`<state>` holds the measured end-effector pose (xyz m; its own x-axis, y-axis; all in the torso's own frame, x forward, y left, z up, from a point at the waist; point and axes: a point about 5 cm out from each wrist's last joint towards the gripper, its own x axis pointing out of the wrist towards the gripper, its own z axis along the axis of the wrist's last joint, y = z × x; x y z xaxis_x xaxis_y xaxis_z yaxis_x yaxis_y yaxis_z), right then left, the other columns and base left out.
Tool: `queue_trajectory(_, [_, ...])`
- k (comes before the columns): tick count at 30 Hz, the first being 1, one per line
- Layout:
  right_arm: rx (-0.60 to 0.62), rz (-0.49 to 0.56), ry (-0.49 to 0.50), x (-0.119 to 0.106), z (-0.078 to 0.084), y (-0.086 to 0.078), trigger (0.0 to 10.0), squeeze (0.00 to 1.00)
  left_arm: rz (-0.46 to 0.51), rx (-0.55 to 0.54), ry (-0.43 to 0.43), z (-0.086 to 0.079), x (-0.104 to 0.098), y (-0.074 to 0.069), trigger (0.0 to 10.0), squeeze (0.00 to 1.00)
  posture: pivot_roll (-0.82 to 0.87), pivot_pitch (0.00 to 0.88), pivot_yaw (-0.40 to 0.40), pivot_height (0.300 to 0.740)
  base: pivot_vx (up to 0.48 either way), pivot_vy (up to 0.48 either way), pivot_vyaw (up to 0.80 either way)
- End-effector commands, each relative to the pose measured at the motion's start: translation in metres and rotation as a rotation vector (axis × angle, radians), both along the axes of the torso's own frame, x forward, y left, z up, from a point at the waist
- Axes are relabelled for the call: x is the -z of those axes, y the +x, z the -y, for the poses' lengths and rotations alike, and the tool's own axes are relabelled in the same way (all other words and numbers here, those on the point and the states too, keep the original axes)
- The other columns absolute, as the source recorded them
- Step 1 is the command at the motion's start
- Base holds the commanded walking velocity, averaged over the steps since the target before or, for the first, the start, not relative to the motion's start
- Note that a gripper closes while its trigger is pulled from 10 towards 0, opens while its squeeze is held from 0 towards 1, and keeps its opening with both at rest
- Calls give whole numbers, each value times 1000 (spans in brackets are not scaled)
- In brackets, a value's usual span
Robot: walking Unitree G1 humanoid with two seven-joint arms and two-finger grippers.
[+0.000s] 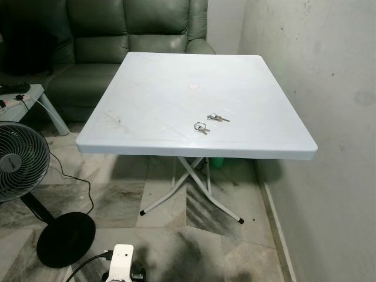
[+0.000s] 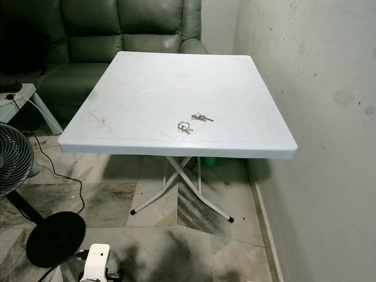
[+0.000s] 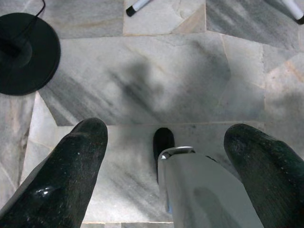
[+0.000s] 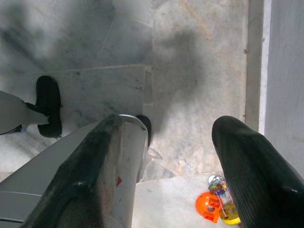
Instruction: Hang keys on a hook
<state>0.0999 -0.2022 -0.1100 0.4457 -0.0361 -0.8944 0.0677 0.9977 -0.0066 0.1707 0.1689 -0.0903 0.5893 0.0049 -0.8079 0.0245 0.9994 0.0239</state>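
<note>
Two small bunches of keys lie on a white plastic folding table [image 1: 147,100], near its front right part. One key bunch [image 1: 217,118] sits slightly farther back, the other key bunch [image 1: 201,127] a little nearer the front edge. My left gripper [image 3: 166,152] hangs high over the marble floor, its black fingers [image 3: 71,166] spread open and holding nothing. My right gripper [image 4: 180,156] likewise points at the floor, open and holding nothing. Both are roughly level with the table top.
A plain white wall [image 1: 329,88] runs along the table's right side. A dark green sofa [image 1: 117,35] stands behind the table. A standing fan [image 1: 14,161] with a round black base [image 1: 66,239] and cable is at left. Small colourful toys [image 4: 216,204] lie on the floor by the wall.
</note>
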Motion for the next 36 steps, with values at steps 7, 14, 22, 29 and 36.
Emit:
queue_trajectory(7, [20,-13,4,1,-2,-2,10000,0,-3,-14,4,-4,0,-1,10000,0,26,0,18,740,0,461,0])
queue_trajectory(14, [28,-35,0,3,1,-10,10000,0,-7,-17,6,-4,0,-1,10000,0,28,0,15,740,0,461,0])
queue_trajectory(22, [24,-44,1,3,-2,-11,10000,0,-6,-8,16,-4,0,-1,10000,0,33,0,14,740,0,288,0])
queue_trajectory(29, [22,-44,-3,3,-1,-9,10000,0,-2,-10,17,-5,0,0,10000,0,33,0,13,740,0,0,0])
queue_trajectory(36, [17,-48,-7,3,3,-10,10000,0,2,-13,19,-5,-1,1,10000,0,33,0,13,740,0,0,0])
